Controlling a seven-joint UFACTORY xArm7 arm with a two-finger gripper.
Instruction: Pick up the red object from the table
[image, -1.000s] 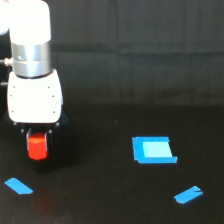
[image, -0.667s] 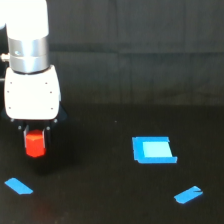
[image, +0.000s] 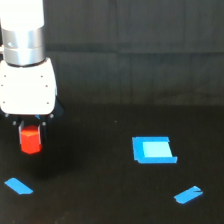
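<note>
The gripper (image: 30, 131) hangs directly under the white wrist housing, and the red object (image: 30, 140) sits between its dark fingers, pinched from both sides. The block's short upright body points downward out of the gripper, so the object is straight below the wrist, not to any side of it. It seems to be raised a little above the worktop (image: 100, 200), though I cannot tell this for certain. Far toward the exterior view's right of the gripper lies the blue square patch (image: 153, 149). In my judgement the coming move is a straight lift upward.
</note>
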